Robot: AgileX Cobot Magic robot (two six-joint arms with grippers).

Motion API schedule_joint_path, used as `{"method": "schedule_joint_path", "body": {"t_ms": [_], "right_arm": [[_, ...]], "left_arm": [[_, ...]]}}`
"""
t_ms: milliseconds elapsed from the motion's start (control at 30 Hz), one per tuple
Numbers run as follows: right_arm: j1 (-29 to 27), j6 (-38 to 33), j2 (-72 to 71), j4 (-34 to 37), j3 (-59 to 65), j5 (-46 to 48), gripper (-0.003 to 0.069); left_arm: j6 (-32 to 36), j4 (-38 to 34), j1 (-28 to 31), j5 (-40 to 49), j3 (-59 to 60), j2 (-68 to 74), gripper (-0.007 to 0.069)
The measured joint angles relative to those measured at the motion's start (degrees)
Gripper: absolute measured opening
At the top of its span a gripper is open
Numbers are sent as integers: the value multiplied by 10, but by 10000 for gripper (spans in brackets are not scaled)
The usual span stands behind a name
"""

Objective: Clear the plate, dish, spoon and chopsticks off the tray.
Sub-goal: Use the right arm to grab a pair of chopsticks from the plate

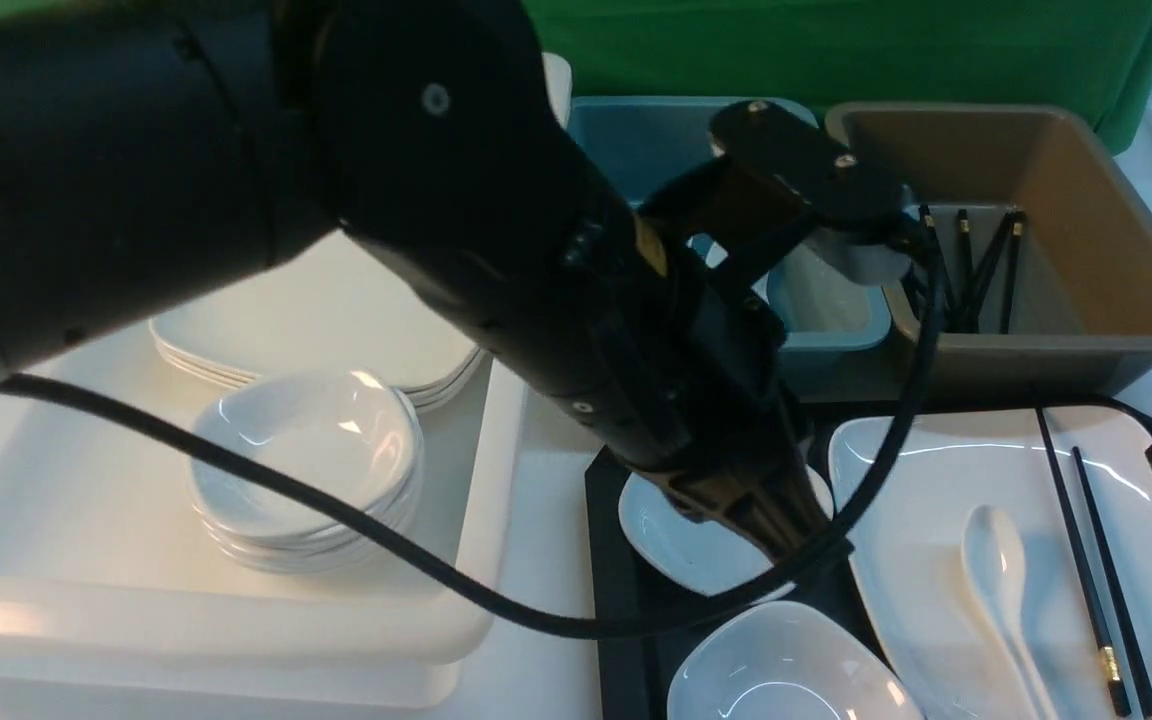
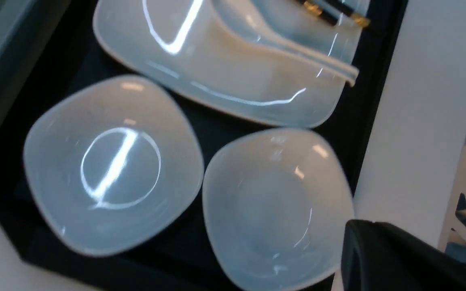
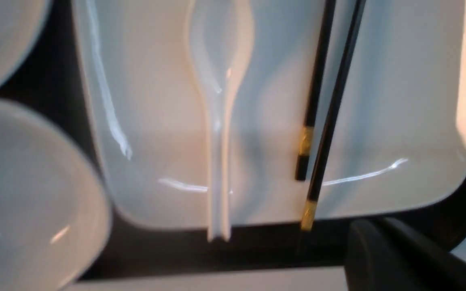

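The plate (image 1: 896, 500) is seated rightward on the tray (image 1: 611, 560); the spoon (image 1: 998, 570) and, to its right, the chopsticks (image 1: 1086, 570) are laid thereon. Leftward, the far dish (image 1: 681, 545) is apparently set just behind the near dish (image 1: 786, 670).

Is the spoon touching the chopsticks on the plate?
Apart. The right wrist view shows a strip of bare plate between the spoon and the chopsticks.

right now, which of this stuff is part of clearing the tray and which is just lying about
Job in hand: tray, plate, spoon, chopsticks, near dish, far dish.

Lying about: stacked dishes and stacked plates in the white bin, teal bin, brown bin with binned sticks.
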Motion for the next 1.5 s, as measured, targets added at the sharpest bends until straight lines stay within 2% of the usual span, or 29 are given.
{"method": "schedule_joint_path", "body": {"t_ms": [100,200,300,367,467,733,1033,1100,1133,1167,1200,1233,1267,1500], "right_arm": [[-19,1,38,2,0,-35,139],[-23,1,70,9,0,-69,296],[-23,1,96,22,0,-95,407],[-23,1,120,28,-1,-119,456],[-23,1,145,32,-1,-139,470],[-23,1,206,35,-1,-182,475],[-23,1,242,33,-4,-184,463],[-23,1,243,29,-6,-182,405],[-23,0,244,27,-7,-182,342],[-23,0,244,27,-7,-182,342],[-23,-4,245,24,-7,-182,276],[-23,-15,245,23,-7,-182,158],[-23,-16,245,23,-8,-182,129],[-23,-28,239,32,-7,-160,142]], "left_arm": [[13,-17,-1,-47,-4,8,1],[33,-32,-1,-94,-4,17,2],[46,-41,-1,-126,-4,27,2],[56,-45,-1,-139,-4,38,2],[59,-45,-1,-143,-4,51,2],[60,-45,-1,-146,-4,63,2],[66,-44,-1,-146,-4,63,2],[66,-44,-1,-148,-4,63,2],[66,-44,-1,-148,-4,63,2],[66,-44,-1,-148,-4,63,2],[66,-44,-1,-148,-4,63,2],[67,-44,-1,-148,-4,63,2],[67,-44,-1,-148,-4,63,2],[67,-44,-1,-148,-4,63,2]]}}
